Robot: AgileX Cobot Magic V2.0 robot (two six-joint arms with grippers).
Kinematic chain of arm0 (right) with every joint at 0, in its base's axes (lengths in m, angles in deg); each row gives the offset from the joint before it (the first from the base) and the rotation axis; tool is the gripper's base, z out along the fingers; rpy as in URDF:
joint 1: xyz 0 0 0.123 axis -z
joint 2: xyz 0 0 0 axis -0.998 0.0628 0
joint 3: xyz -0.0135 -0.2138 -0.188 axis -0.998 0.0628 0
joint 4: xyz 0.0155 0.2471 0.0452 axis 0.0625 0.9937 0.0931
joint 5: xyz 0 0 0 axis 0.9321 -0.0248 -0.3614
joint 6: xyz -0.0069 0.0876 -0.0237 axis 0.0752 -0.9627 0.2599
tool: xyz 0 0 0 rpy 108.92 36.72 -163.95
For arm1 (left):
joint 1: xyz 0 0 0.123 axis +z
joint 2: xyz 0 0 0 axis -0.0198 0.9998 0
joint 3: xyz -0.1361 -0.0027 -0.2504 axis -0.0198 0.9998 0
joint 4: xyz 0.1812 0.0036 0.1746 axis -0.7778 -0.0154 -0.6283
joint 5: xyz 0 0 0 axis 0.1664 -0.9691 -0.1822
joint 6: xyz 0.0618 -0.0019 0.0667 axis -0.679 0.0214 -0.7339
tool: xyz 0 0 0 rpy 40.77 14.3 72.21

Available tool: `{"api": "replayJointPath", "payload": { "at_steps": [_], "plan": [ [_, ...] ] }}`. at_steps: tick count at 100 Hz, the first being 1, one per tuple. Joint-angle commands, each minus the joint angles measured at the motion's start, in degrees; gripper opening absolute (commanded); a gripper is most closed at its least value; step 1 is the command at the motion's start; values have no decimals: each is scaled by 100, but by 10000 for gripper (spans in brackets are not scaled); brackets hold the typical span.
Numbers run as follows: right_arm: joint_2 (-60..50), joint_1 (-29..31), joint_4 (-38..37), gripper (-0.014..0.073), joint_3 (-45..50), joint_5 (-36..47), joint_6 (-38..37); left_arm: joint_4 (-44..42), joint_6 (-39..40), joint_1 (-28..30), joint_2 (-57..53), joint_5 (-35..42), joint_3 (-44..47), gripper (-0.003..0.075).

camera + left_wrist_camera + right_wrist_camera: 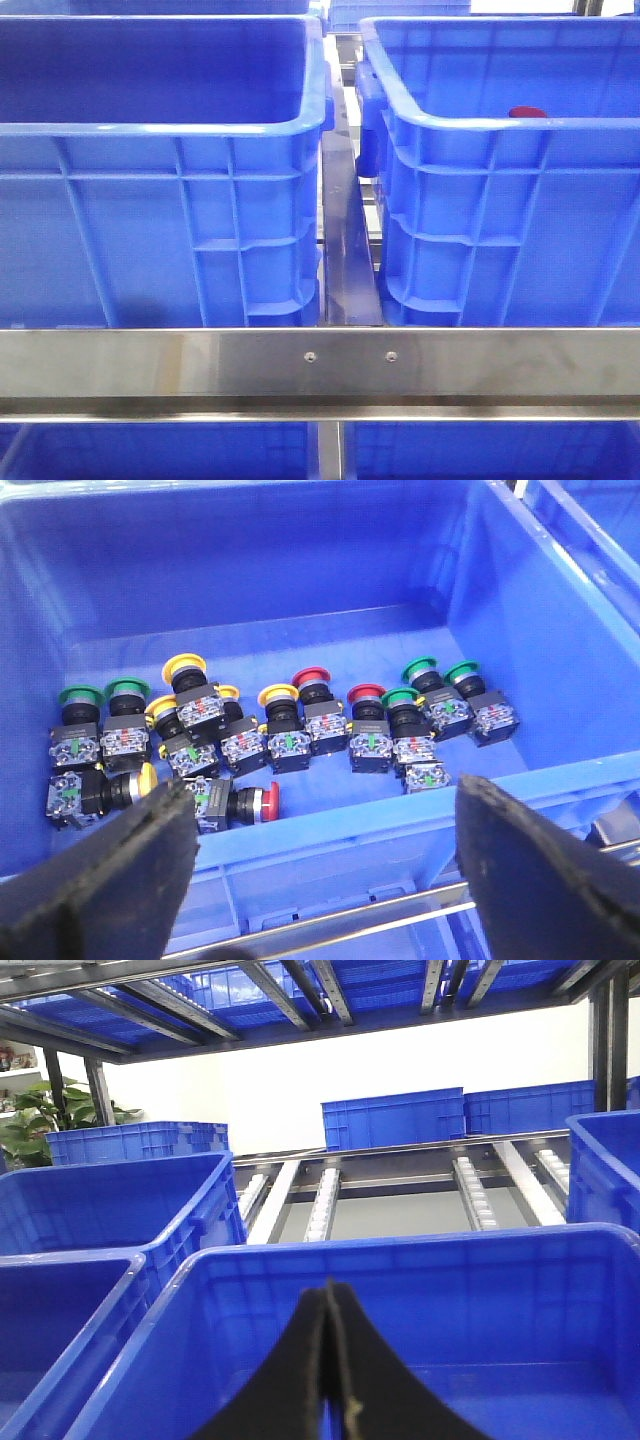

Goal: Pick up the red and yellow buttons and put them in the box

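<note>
Several push buttons stand in a row on the floor of a blue crate [300, 580] in the left wrist view. Red buttons [312, 676] and yellow buttons [185, 666] are among them, and one red button [268, 800] lies on its side by the near wall. My left gripper [320, 880] hangs open above that crate's near rim, holding nothing. In the right wrist view, my right gripper [329, 1295] is shut with nothing between its fingers, above a blue box [420, 1250] whose visible inside is bare. Neither gripper shows in the front view.
Green-capped buttons [420, 667] stand among the others. The front view has two blue crates side by side, the left [160, 128] and the right [500, 125], where a red cap [527, 112] peeks over the rim. A steel rail [320, 360] runs in front of them. More crates [110, 1200] and roller tracks [325, 1200] lie beyond.
</note>
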State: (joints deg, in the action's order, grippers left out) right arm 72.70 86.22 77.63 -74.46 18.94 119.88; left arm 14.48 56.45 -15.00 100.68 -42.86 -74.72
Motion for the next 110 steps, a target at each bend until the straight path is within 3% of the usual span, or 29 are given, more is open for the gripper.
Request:
{"api": "replayJointPath", "payload": {
  "at_steps": [1, 33, 63, 110],
  "plan": [
    [21, -3, 21, -67, -142, -132, 65, -5, 53, 6, 440, 516, -358, 514],
    [21, -3, 21, -67, -142, -132, 65, -601, 914, 15, 2680, 468, -1664, 514],
    [21, -3, 21, -67, -142, -132, 65, -614, 1000, 252, 4557, 227, -2940, 514],
    [21, -3, 21, -67, -142, -145, 65, -594, 1000, 931, 6183, 187, -3475, 514]
  ]
}}
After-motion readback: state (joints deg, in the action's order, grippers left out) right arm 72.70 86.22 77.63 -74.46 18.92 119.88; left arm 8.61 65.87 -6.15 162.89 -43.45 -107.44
